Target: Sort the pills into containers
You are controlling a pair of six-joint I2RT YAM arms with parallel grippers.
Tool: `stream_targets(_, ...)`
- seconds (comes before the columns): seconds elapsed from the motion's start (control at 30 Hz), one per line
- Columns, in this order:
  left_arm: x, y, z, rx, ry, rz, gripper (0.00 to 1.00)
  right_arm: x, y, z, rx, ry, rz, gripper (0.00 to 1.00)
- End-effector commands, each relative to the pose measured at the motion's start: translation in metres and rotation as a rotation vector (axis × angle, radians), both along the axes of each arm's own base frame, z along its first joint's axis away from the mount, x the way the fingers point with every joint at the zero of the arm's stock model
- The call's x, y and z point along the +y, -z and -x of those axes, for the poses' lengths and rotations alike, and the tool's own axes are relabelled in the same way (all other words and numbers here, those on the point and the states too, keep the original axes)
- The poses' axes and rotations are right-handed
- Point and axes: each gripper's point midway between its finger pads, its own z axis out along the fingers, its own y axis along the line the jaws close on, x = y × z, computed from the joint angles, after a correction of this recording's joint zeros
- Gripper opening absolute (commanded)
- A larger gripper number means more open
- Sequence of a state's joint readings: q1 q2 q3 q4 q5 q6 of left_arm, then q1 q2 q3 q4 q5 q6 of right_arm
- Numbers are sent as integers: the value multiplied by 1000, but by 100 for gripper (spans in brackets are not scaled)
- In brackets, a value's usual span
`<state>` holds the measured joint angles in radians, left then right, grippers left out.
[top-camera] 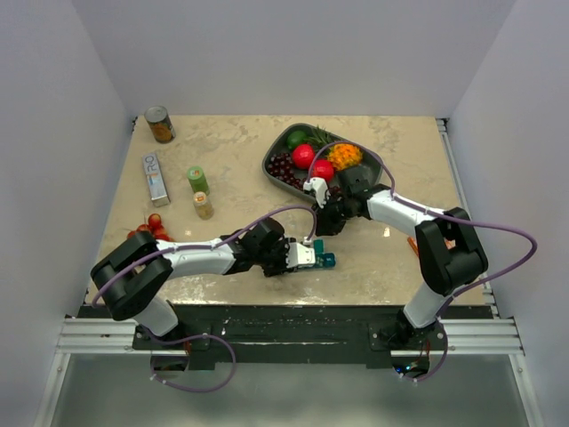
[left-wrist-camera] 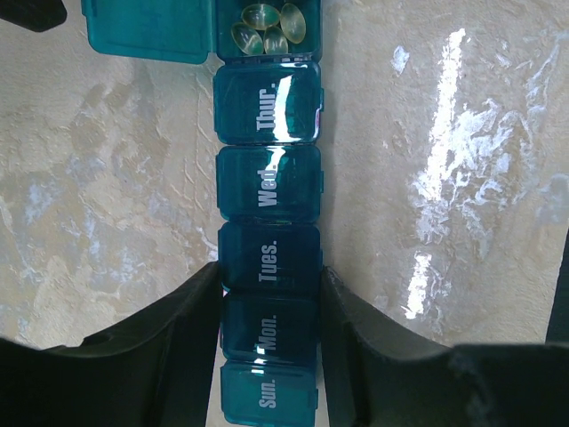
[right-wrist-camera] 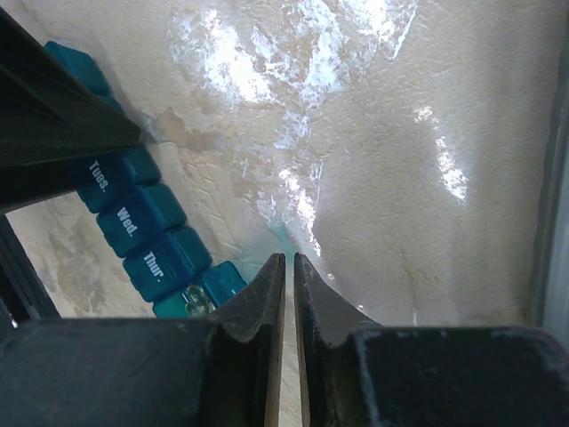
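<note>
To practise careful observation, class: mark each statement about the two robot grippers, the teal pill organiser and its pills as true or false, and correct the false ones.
1. The left gripper clamps the long teal plastic pill organiser strip. True.
2. The lid marked Thur. stands open. False: it is shut; the compartment beyond it is open.
3. The open compartment holds yellowish oval pills. True.
4. The right gripper holds a pill. False: it is shut on nothing.

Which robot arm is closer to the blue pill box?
Left. The left tool grips the pill box by the Tuesday lid. The right tool is shut, empty, just beside its open end.
</note>
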<state>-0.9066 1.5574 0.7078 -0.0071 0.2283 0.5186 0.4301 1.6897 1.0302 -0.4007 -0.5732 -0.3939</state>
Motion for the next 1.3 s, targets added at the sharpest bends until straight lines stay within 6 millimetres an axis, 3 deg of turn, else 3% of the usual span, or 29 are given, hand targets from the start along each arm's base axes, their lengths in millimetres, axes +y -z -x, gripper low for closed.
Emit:
stream_targets(0.0,3,-2,9,4,37,-5,0,0,-9,-16,-74,-12,18,12)
stream_targets(0.17,4,1,9,7,33,-13,0,-4,-6,11,-17,-164,16,13)
stream_targets(0.33,5,4,9,13,27,-21,0,0,-21,33,-26,-302,-49,12)
stream_targets(0.67,5,5,8,37,-11,-20,0,-8,-24,73,40,-414,-86,11)
stream_targets(1.0,5,4,7,40,-29,-17,0,-15,1,72,84,-363,28,12)
stream_targets(1.27,5,5,7,47,-39,-15,0,-17,8,74,104,-353,52,12)
